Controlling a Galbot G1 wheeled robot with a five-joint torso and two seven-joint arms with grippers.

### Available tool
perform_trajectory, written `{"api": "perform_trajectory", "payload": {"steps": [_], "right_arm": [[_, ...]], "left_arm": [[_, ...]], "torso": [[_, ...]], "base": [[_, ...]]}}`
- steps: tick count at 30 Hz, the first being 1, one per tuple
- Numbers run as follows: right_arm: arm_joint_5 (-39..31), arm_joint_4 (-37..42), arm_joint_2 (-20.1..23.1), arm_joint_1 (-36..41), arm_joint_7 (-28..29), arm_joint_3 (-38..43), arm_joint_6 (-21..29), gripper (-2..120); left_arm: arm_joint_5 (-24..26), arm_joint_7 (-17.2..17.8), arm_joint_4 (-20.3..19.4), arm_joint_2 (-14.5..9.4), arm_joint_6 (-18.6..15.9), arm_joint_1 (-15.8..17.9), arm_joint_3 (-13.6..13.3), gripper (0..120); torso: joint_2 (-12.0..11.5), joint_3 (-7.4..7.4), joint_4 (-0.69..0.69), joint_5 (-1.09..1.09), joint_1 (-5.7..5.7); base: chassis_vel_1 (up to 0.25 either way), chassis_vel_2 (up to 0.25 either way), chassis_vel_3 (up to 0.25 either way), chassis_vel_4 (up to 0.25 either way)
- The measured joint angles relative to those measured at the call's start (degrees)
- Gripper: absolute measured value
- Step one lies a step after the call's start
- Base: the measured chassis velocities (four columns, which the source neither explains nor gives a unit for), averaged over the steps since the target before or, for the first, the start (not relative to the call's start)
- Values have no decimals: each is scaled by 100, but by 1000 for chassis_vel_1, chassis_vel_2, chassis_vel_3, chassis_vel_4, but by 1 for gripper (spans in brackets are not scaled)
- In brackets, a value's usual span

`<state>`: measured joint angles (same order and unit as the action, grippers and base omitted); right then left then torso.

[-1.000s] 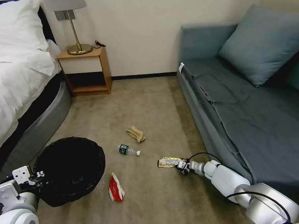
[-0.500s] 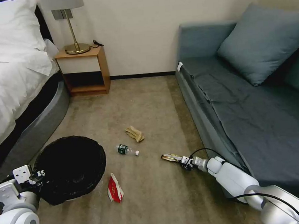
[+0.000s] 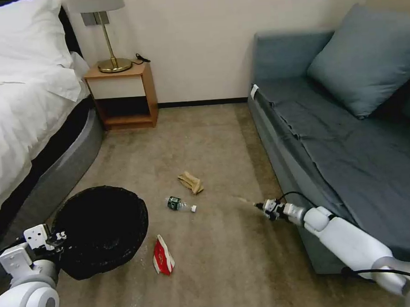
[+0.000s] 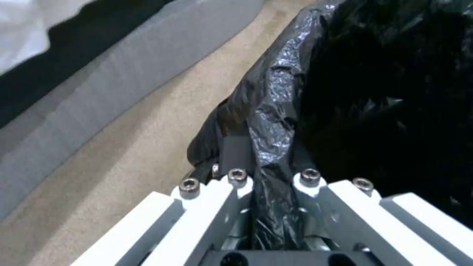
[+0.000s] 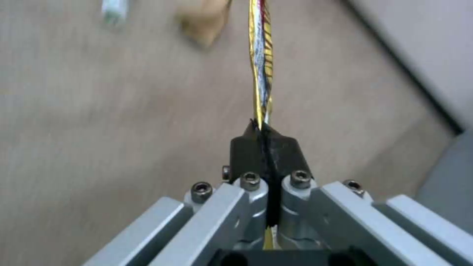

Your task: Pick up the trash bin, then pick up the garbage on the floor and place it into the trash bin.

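Right gripper (image 5: 264,138), jaws clenched on one end of the yellow-black snack wrapper (image 5: 261,62), which stands edge-on and extends straight out from the black fingertips (image 5: 246,147); in the head view the same gripper (image 3: 264,207) hangs low over the carpet (image 3: 221,273) just beside the front edge of the blue sofa (image 3: 354,163), the wrapper showing there as a thin blurred sliver. Left gripper (image 4: 268,173), jaws clamped on the crinkly black bag at the rim of the trash bin (image 4: 374,92); in the head view this gripper (image 3: 57,237) grips the near-left rim of the bin (image 3: 103,229), which sits low at the robot's left, close to the grey base of the bed (image 3: 53,172). The bin's mouth faces up; its interior is dark and no contents can be made out. Remaining garbage lies on the carpet between bin and sofa: the red-white packet (image 3: 163,260) just beside the bin's right side, the small clear bottle (image 3: 179,204) on its side farther off, and the crumpled tan paper (image 3: 191,182) near the bottle, toward the wall. The three items are apart from one another. Open carpet runs from the litter to the wall, bounded by the bed on the left, the sofa on the right, and a wooden nightstand (image 3: 127,95) with a brass lamp (image 3: 110,39) in the far left corner.
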<state>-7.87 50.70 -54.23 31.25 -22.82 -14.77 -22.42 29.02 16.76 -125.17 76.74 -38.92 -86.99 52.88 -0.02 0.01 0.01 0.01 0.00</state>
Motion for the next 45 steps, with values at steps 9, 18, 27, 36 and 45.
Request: {"api": "perform_trajectory", "payload": {"steps": [9,18,27,36,45], "right_arm": [[-1546,2890,596,277,271,166,551,0],[-2777,4894,198,-195,1680,-1422,1052,0],[-3104,4987,-783,-719,2611,-2676,1264,0],[-3077,4142,-1769,-1209,2872,-3761,1265,0],[-2684,3428,-1743,-1263,2854,-3980,1156,4]], "left_arm": [[-11,-2,54,-9,-7,150,-246,3],[-44,24,-12,3,-26,172,-386,3],[-56,23,-53,11,-27,149,-369,3],[-53,21,-125,60,-27,141,-352,3],[-21,14,-303,80,-24,103,-329,3]], "torso": [[3,-2,-15,-14,0],[3,-2,-2,-4,0],[3,-1,-2,-3,0],[2,0,0,-3,0],[2,0,-2,-2,0]], "base": [[-13,-21,-7,-9],[0,0,0,0],[0,0,0,0],[0,0,0,0],[0,0,0,0]]}}
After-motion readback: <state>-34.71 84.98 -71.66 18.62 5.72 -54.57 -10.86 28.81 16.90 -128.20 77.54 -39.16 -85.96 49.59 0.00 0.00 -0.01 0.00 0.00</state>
